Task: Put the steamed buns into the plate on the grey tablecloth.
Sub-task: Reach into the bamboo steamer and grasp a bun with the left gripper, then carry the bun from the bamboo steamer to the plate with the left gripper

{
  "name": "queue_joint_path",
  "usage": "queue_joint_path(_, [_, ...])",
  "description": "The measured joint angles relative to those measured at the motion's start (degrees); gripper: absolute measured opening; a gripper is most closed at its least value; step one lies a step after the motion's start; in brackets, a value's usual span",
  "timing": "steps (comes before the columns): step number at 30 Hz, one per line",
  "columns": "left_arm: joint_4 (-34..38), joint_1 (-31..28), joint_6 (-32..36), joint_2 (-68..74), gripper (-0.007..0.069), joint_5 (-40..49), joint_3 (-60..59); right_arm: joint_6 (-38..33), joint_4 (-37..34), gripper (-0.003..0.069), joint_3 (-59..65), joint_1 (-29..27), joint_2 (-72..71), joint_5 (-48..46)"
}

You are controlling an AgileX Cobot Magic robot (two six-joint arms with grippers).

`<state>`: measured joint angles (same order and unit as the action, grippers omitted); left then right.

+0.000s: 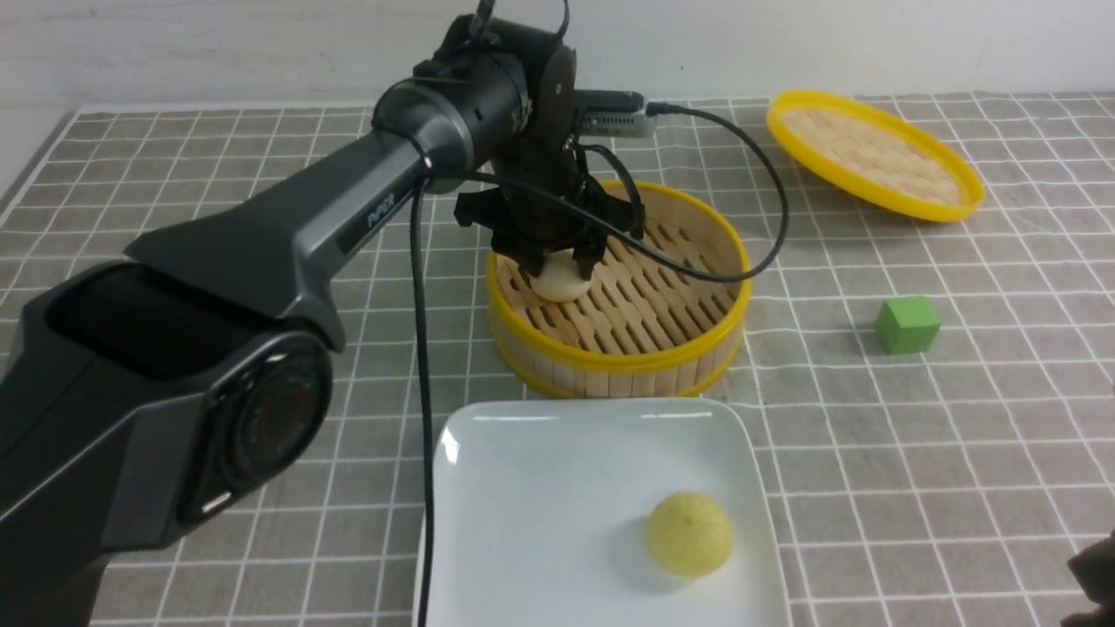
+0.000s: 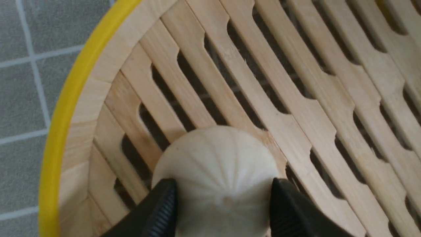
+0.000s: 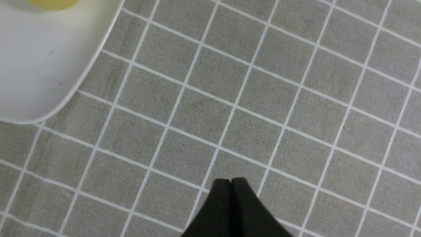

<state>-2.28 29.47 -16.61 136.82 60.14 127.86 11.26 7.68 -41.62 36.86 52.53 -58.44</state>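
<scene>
- Presently, front view: the grey tablecloth, ruled with thin white lines, covers the counter.
- Steamer basket, round and yellow-rimmed, sits just beyond the white plate; slatted base visible inside.
- Off-white bun rests in the basket, on the slats, toward the robot's left side. The left tool reaches down over it, one finger on each side; the left arm extends in from the left.
- Pale yellow bun lies on the plate, right of its middle. Near edge of plate cut off by the frame.
- Black cable hangs from the left arm and crosses the plate's left part in this view.
- Green cube on the cloth, right of the basket. Woven lid, yellow-rimmed, farther back on the right, tilted.
- Left wrist view: fingers meet the off-white bun on two opposite sides, pinching it; pleats converge at its top. Slats lie around it; basket wall near.
- Right wrist view: the right tool is pressed together, fingertips touching, nothing between them. It shows against the cloth, apart from the plate; part of the pale yellow bun is visible on the plate.
</scene>
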Motion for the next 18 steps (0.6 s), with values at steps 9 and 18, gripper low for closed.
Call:
queue_joint_path(9, [0.78,0.0,2.18,-4.94,0.0032,5.55,0.06,0.13,-1.52,0.0002,0.0,0.0,0.0,0.17])
queue_joint_path(18, [-1.17,0.0,3.07,-23.65,0.0027,10.74,-2.44,0.13,-0.26,0.0008,0.05,0.0,0.0,0.24])
